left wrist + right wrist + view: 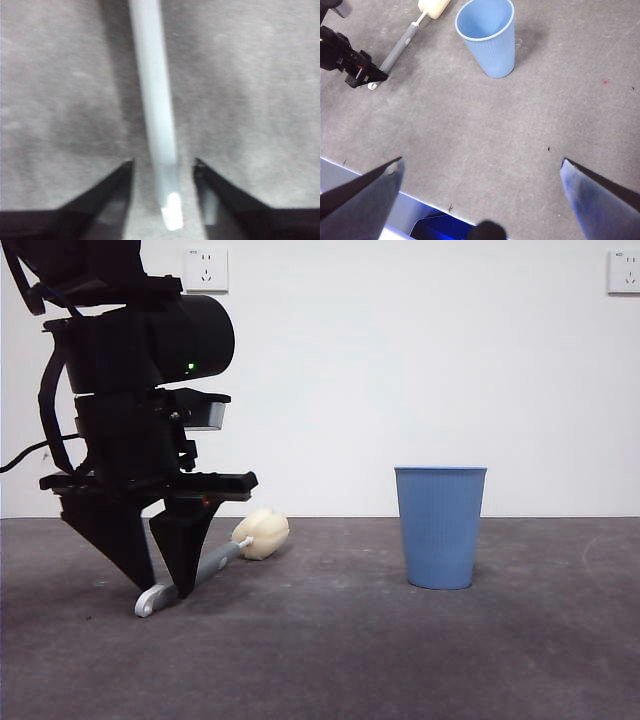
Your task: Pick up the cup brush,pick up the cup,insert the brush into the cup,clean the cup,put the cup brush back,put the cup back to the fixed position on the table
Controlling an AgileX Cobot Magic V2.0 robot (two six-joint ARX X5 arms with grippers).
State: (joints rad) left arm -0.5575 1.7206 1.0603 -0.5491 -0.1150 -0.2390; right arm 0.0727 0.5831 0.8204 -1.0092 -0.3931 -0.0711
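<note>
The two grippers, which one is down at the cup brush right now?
The left gripper: its open jaws straddle the cup brush handle on the table. The right gripper hangs open, away from brush and cup.

A plain white wall [400, 370] is seen behind the counter [400, 660], and the two are joined in a straight level line. Two white sockets are mounted high on the wall: one socket [206, 270] toward the left and another socket [624, 272] cut by the right edge. The counter is dark grey, matte and faintly mottled. A few small dark specks and a tiny reddish mark [605, 81] are scattered on it. Soft, even light is cast, with only faint shadows.
</note>
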